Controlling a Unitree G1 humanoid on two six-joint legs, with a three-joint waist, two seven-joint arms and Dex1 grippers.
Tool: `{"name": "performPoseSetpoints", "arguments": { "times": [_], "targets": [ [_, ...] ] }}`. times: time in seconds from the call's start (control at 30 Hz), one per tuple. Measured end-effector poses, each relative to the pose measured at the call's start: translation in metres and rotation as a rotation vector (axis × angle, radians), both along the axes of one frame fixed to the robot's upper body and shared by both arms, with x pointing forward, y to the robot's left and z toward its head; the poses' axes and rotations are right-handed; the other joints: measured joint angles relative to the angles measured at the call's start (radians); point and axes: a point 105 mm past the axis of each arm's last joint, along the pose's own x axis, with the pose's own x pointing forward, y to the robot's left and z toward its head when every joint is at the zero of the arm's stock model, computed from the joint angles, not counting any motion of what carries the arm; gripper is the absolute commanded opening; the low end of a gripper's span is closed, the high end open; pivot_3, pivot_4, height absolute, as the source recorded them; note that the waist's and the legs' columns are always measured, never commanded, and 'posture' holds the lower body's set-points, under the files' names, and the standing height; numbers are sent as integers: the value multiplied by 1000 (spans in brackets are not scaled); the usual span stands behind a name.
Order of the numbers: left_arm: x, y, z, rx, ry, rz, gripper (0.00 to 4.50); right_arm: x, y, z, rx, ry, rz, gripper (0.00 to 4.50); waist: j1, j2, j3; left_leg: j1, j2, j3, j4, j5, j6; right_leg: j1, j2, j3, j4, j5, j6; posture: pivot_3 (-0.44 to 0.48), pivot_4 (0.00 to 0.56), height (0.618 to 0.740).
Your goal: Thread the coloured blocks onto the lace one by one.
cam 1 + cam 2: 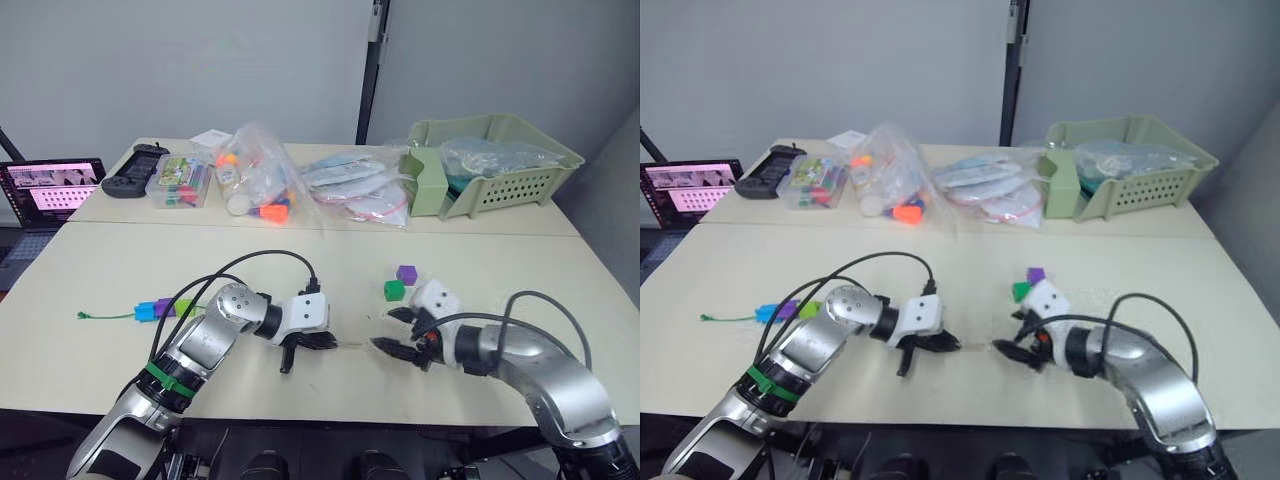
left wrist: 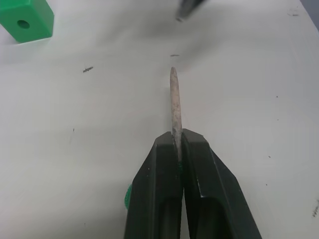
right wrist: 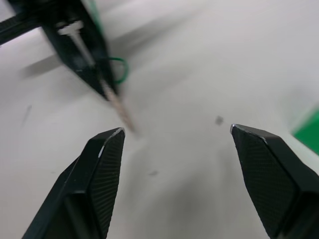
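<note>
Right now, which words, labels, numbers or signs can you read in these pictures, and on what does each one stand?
No text can be read.
Laptop: its screen shows pink and white patches, too small to read.
Clear box: colourful contents, no lettering legible.
Bags: any print is too blurred.
Green block, purple block, green basket and both grippers, left and right: no markings visible.

blocks: 5 (image 1: 407, 273) | lace: 1 (image 1: 105, 316) | hands: 2 (image 1: 330, 342)
</note>
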Motion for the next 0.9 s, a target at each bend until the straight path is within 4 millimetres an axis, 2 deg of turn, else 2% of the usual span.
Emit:
{"name": "performPoseSetpoints", "arguments": {
  "times": [0.1, 0.2, 0.3, 0.33, 0.43, 0.57, 0.9],
  "targets": [
    [-1, 0, 0, 0, 0, -3, 0, 13, -16, 7, 73, -49, -173, 3389, -3, 0, 0, 0, 0, 0, 0, 0, 0, 0, 0, 0, 0, 0, 0, 0, 150, 740],
    [-2, 1, 0, 4, 0, -5, 0, 29, -39, 5, 73, -84, -364, 3389, -3, 0, 0, 0, 0, 1, 0, 0, 0, 0, 0, 1, 0, 0, 0, 0, 150, 740],
    [-2, 2, 0, 8, -3, -7, 0, 43, -47, 4, 81, -100, -469, 3389, -4, 0, 0, 0, 0, 1, 0, 0, 0, -1, 0, 1, 1, 0, 0, 0, 150, 740],
    [-2, 2, 0, 8, -3, -6, 0, 44, -48, 4, 82, -102, -476, 3389, -5, 0, 0, 0, 0, 1, 0, 0, 0, -1, 0, 1, 1, 0, 0, 0, 150, 740],
    [-3, 1, 1, 5, -1, -10, 0, 68, -49, 6, 109, -115, -599, 3389, -7, 1, 0, 0, 0, 1, -1, 0, 0, -2, 0, 1, 2, 0, 0, 0, 150, 740],
    [-3, 2, 0, 9, 8, -1, 0, 83, -43, 3, 150, -95, -662, 3389, -6, 1, 0, 0, 0, 1, -2, 0, 0, -2, 0, 1, 2, 0, 0, 0, 150, 740],
    [-4, 1, 2, 9, 10, 1, 0, 102, -43, -2, 143, -82, -727, 3389, -9, 1, -1, 0, 0, 1, -2, 0, 0, -2, 0, 1, 3, 0, 0, 0, 150, 740]
  ]
}}
